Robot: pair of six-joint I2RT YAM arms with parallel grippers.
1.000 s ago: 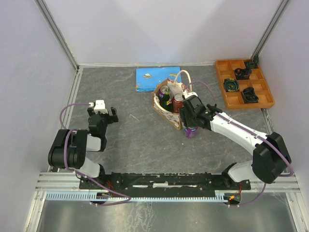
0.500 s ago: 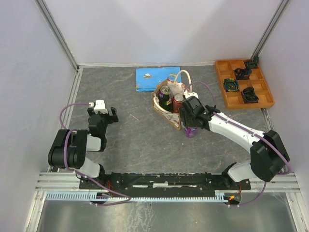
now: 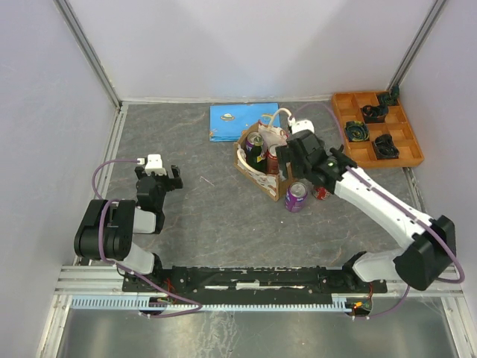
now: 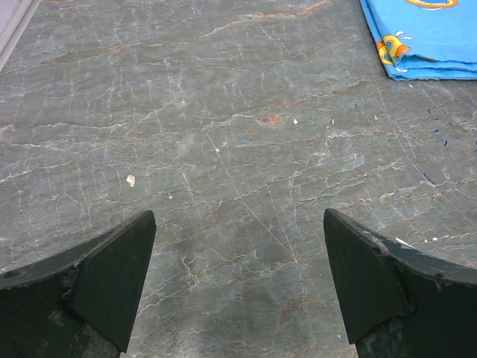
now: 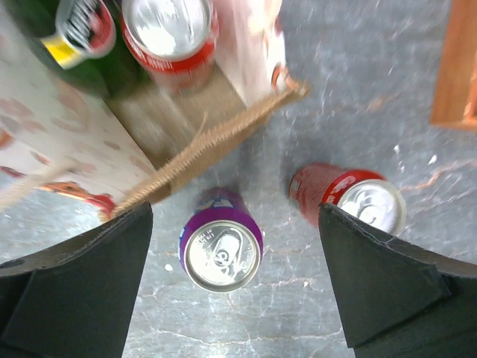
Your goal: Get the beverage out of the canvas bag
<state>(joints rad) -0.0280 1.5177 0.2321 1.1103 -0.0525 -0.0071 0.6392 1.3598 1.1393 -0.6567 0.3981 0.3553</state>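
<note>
White-and-black left arm (image 3: 112, 231) and right arm (image 3: 373, 200), lilac cables (image 3: 99, 173), matte black wedge tool fingers (image 4: 104, 283).

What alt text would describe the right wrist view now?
A purple can and a red can stand apart on the gray table below the open hand. The bag's corner, upper left, holds a second red can and a dark green drink.

Matt, veined, stone-look worktop (image 4: 223, 149). Coarse woven cloth on the bag (image 5: 45, 112), with a rough braided rim. Glossy painted metal with bright bare tops on the purple can (image 5: 221, 250) at 5 o'clock of the bag and the red can (image 5: 350, 201) at 4. Glossy green bottle (image 5: 74, 45) inside. Soft folded printed cloth (image 4: 425, 37) at 11.
</note>
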